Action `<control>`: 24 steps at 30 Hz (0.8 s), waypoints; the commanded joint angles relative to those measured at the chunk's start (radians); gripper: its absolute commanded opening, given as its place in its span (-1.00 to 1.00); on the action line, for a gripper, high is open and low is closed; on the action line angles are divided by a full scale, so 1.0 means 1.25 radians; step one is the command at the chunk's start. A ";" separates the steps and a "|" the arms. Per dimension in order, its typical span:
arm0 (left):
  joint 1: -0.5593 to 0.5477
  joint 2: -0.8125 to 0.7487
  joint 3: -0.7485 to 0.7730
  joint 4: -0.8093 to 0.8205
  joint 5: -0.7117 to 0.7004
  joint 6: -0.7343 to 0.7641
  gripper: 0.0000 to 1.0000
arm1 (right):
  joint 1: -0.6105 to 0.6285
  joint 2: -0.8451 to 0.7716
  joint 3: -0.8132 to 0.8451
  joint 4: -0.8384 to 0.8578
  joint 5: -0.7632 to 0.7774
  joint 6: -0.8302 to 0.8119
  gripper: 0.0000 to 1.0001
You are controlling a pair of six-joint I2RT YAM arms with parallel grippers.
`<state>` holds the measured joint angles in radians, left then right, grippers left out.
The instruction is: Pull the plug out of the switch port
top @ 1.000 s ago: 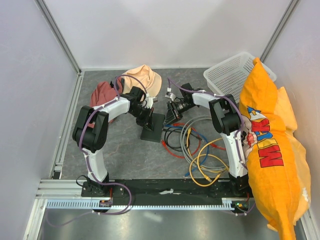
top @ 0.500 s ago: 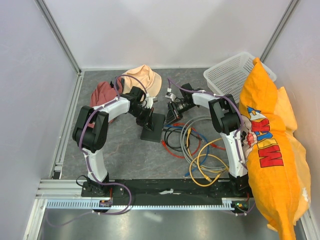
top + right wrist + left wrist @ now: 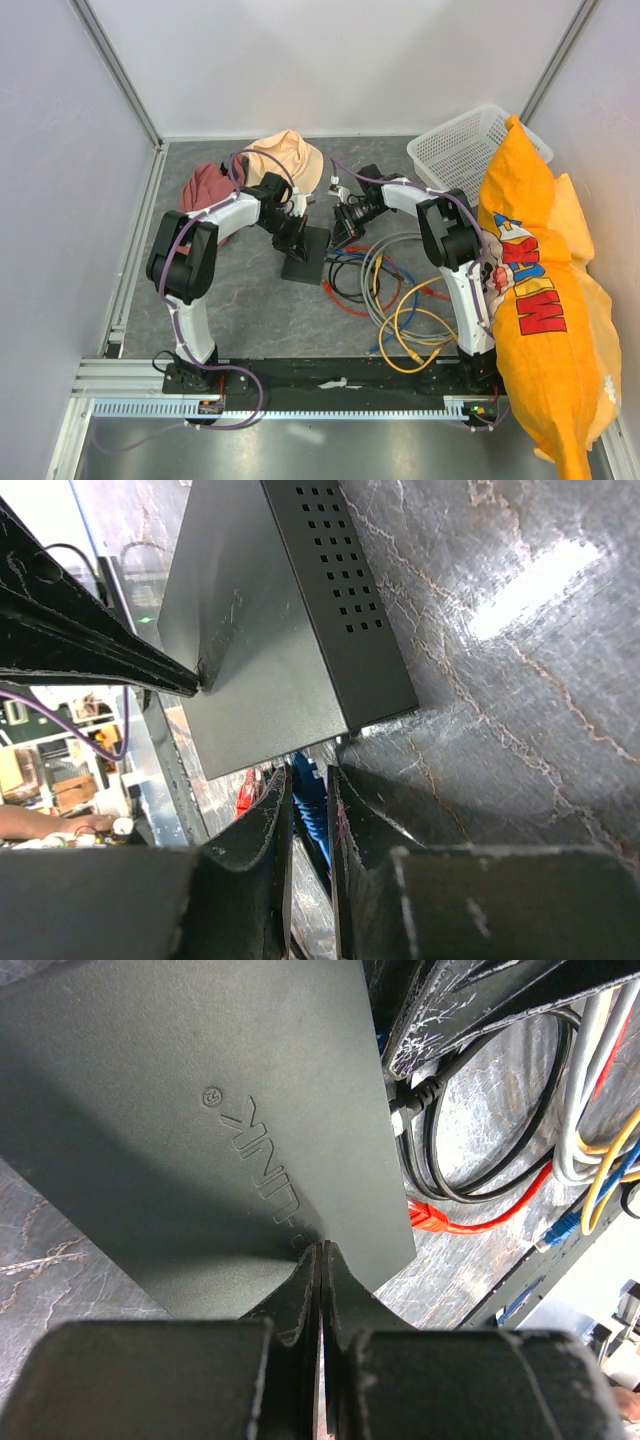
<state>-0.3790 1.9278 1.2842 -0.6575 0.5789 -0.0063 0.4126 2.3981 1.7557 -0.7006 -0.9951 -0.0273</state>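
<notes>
Right jaws closed onto blue plug (image 3: 308, 802)

Each arm, the left arm (image 3: 212, 218) and the right arm (image 3: 455, 270), is built of glossy white shells joined by bulky black joint housings and stands on a small black base (image 3: 182, 376). A thin purple cable (image 3: 232, 168) loops along each arm. The left tool (image 3: 320, 1252) and the right tool (image 3: 310, 778) each carry two matte black wedge-shaped fingers (image 3: 262, 830), scuffed and flecked with pale scratches.
</notes>
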 commanded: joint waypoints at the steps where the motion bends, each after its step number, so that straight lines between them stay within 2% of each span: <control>1: 0.001 0.041 0.013 0.028 -0.063 0.031 -0.96 | 0.034 0.001 0.007 0.000 0.153 -0.039 -0.99; 8: 0.001 0.049 0.016 0.028 -0.062 0.028 -0.96 | 0.033 0.004 0.035 -0.118 0.073 -0.178 -1.00; 16: 0.001 0.056 0.030 0.025 -0.066 0.031 -0.96 | 0.031 0.003 0.018 -0.133 0.191 -0.179 -0.99; 24: 0.000 0.067 0.050 0.025 -0.075 0.034 -0.97 | 0.027 -0.005 0.001 -0.129 0.200 -0.183 -1.00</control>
<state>-0.3794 1.9572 1.3247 -0.6994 0.5861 -0.0067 0.4351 2.3825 1.7981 -0.7860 -0.9207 -0.1921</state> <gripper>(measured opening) 0.023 0.207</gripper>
